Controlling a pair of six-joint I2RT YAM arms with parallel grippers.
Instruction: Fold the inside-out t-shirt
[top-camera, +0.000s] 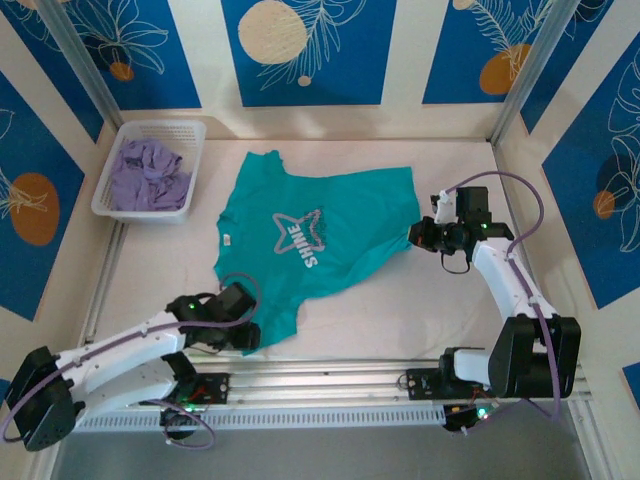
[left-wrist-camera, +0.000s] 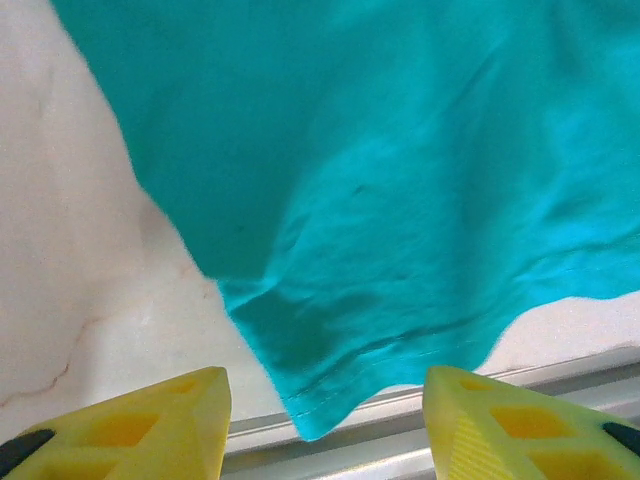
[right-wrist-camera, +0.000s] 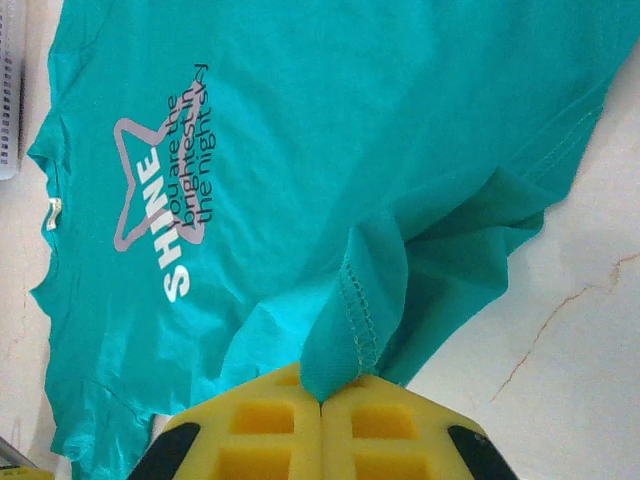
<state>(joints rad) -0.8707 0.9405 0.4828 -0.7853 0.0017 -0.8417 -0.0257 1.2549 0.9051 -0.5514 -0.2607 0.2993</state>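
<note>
The t-shirt (top-camera: 310, 240) lies spread around the middle of the tabletop (top-camera: 400, 305), reaching from near its centre down toward the near edge. From above, a white basket (top-camera: 110, 205) sits in the far left corner with a lavender garment (top-camera: 148, 172) heaped inside, well apart from the shirt.

The right gripper (right-wrist-camera: 322, 385) is clenched on a stitched edge of the shirt at its right side. Its wrist view shows the yellow fingers (right-wrist-camera: 260, 420) pressed flat together with a raised ridge of teal fabric pinched between them (from overhead this contact is too small to judge). That same view makes the print (right-wrist-camera: 165, 215) readable: a star outline with "SHINE" in white. It also shows a small pale tag (right-wrist-camera: 53, 210) at the shirt's far edge.

The left gripper (left-wrist-camera: 325, 372) stands released, its two fingers set apart. A wrinkled corner of the shirt hangs down between them, though the pads grip no cloth. Beneath that corner runs the metal rail (left-wrist-camera: 560, 385) along the near edge of the tabletop. The overhead view places this gripper at the shirt's near left corner.
</note>
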